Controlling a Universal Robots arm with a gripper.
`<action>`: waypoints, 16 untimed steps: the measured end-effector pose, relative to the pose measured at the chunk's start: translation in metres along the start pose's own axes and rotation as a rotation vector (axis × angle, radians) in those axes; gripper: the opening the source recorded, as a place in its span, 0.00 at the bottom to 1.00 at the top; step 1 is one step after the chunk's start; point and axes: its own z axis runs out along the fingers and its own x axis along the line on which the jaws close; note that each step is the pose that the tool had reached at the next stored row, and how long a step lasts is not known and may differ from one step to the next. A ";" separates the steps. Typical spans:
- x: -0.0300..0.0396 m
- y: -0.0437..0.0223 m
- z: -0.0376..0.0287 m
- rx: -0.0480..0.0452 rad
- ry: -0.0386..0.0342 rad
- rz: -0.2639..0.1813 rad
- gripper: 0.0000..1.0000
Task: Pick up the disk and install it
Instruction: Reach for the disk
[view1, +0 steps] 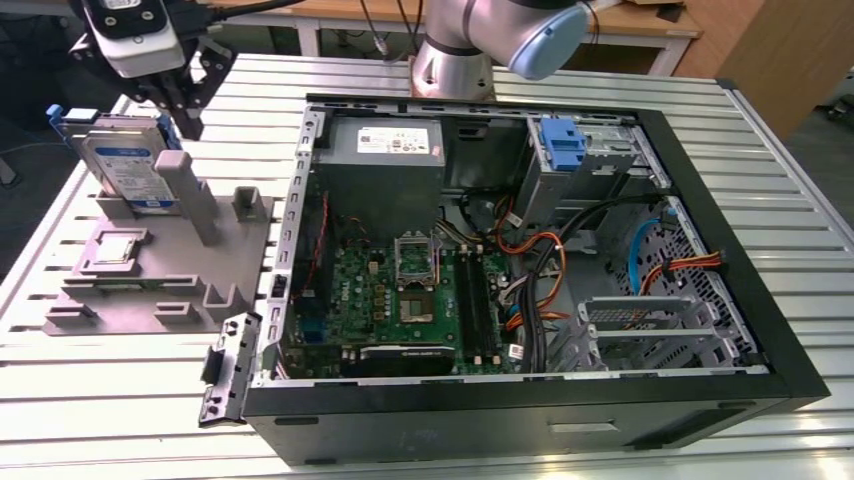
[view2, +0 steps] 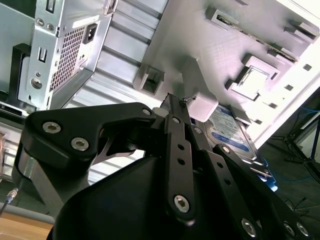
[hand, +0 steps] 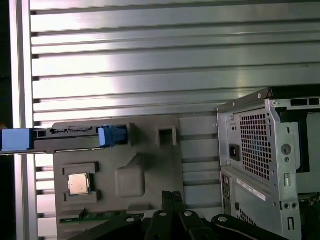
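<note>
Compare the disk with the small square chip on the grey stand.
The disk stands on edge; the chip lies flat in a recess. The disk is far larger and rectangular; the chip is small and square. The disk carries a white and blue label; the chip is bare. Both are silver and sit on the grey stand.

A table of ribbed aluminium slats (view1: 134, 400) is spread across the scene, and bright light is reflected from the table top (hand: 175, 65) in the first wrist view. Behind it a wooden-topped bench (view1: 654, 22) on white legs is set, with a brown wooden panel (view1: 787, 50) at the exterior view's right. Dark floor (view1: 24, 130) is seen beyond the table's edge at the exterior view's left.
</note>
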 end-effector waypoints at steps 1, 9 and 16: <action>0.0010 0.0002 0.0000 0.0000 0.0000 0.000 0.10; 0.0084 0.0001 0.0001 0.0000 0.0001 0.000 0.10; 0.0098 0.0000 0.0001 0.0000 0.0002 0.000 0.10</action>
